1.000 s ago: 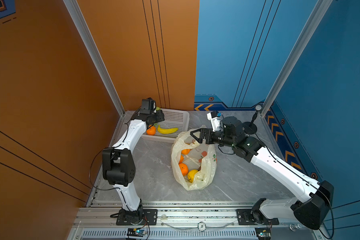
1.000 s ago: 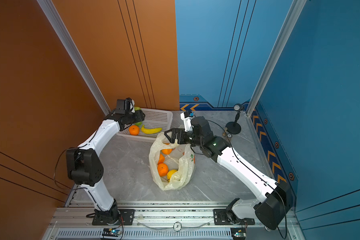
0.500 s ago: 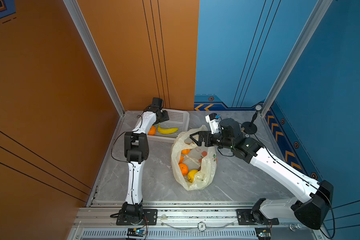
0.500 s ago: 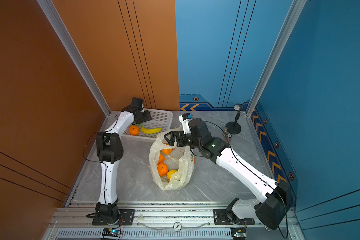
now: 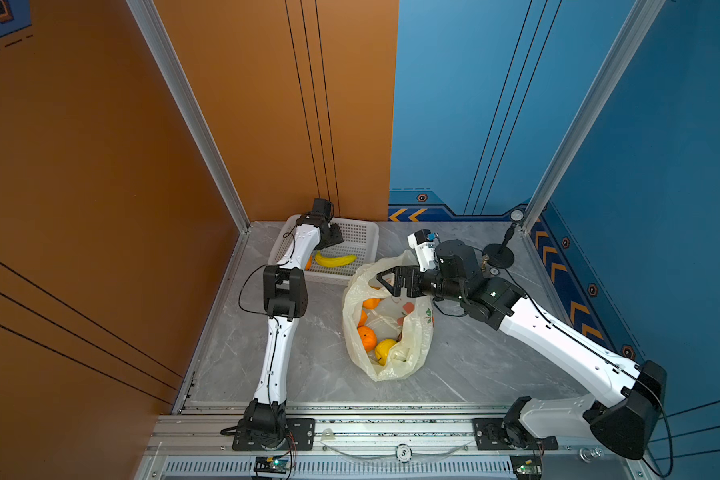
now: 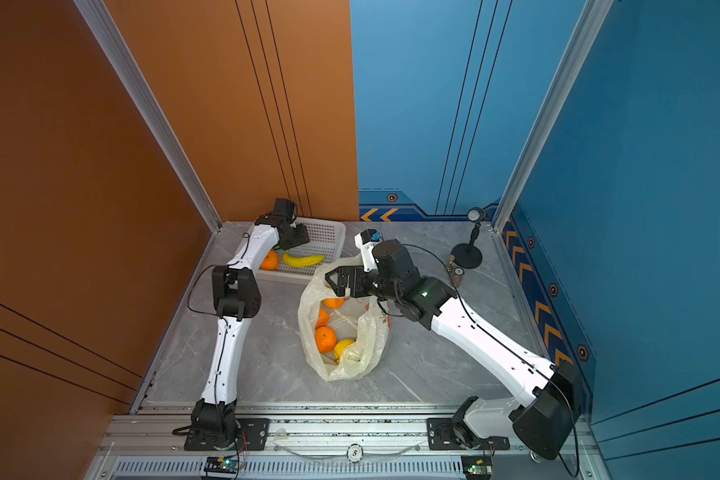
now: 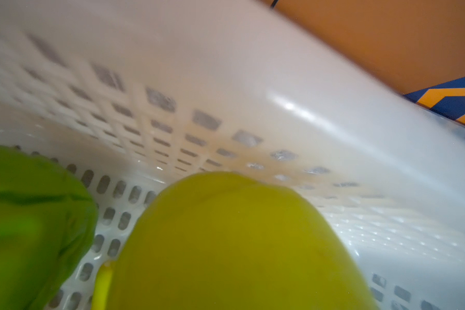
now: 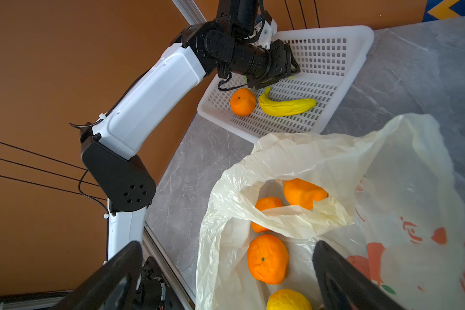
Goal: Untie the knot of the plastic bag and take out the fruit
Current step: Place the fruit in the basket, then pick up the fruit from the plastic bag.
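The plastic bag (image 5: 412, 345) lies on the tabletop (image 5: 474, 365), mouth gaping, no knot showing. Inside are oranges and a yellow citrus (image 8: 289, 299). Over the mouth hangs the right gripper (image 5: 385, 283), jaws spread wide, empty. The left gripper (image 8: 279, 72) sits in the white basket (image 8: 360, 48), close over a yellow-green fruit (image 7: 239, 241) — held or released, cannot tell. Likely best: descend clear of loose film, close across an orange's middle.

Plastic bag (image 6: 352, 368) is lying open mid-table, holding oranges (image 6: 325, 338), yellow citrus (image 6: 344, 348); white basket (image 6: 327, 239) behind it holding banana (image 6: 303, 260), one orange (image 6: 270, 262).
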You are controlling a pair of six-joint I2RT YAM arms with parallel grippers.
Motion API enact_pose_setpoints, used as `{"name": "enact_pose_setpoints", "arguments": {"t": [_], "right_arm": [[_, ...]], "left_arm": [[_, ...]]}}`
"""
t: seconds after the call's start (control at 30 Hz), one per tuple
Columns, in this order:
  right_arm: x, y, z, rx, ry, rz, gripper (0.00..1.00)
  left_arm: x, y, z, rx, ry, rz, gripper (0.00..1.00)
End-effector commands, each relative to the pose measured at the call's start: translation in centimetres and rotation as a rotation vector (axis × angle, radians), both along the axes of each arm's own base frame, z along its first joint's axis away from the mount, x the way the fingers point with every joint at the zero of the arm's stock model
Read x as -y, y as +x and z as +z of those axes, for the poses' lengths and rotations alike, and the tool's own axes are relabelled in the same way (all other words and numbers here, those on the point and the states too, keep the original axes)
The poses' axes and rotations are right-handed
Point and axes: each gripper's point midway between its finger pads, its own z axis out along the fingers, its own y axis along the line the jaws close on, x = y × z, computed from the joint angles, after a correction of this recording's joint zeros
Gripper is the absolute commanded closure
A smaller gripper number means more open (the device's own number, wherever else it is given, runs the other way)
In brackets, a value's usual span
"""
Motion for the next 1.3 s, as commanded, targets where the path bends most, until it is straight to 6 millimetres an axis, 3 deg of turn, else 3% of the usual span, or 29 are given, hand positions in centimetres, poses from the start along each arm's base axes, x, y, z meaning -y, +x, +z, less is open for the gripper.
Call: {"name": "enact_pose_setpoints", "arguments": {"t": [0.0, 0.13, 0.3, 0.47, 0.67, 0.8, 0.93, 1.07, 1.27], "right_arm": [[0.7, -0.4, 1.9, 0.041, 0.007, -0.017, 0.00], [0.7, -0.5, 2.1, 0.044, 0.009, -0.018, 0.00], [1.1, -0.4, 1.7, 0.045, -0.002, -0.030, 0.00], [1.4, -0.4, 1.0, 0.045, -0.012, -0.043, 0.00], [1.4, -0.4, -0.4, 0.038, -0.054, -0.030, 0.01], [0.8, -0.7, -1.5, 0.027, -0.081, 0.010, 0.05], [-0.1, -1.2, -2.8, 0.019, -0.124, 0.056, 0.10], [-1.2, -1.7, -4.5, 0.004, -0.165, 0.104, 0.18], [-2.5, -2.4, -7.7, -0.026, -0.242, 0.155, 0.26]], "left_arm": [[-0.6, 0.0, 1.0, 0.006, -0.001, 0.014, 0.27], [-0.8, -0.1, 2.6, 0.025, -0.003, 0.011, 0.18], [-0.8, -0.8, 5.8, 0.064, -0.003, -0.001, 0.15], [-0.1, -2.3, 10.2, 0.111, -0.027, -0.028, 0.15], [1.8, -5.8, 16.5, 0.199, -0.072, -0.090, 0.15], [3.7, -9.5, 20.8, 0.284, -0.112, -0.161, 0.15], [5.3, -13.8, 23.8, 0.353, -0.109, -0.252, 0.15], [6.4, -18.5, 24.4, 0.370, -0.114, -0.342, 0.15], [8.4, -25.0, 22.1, 0.333, -0.045, -0.530, 0.09]]}}
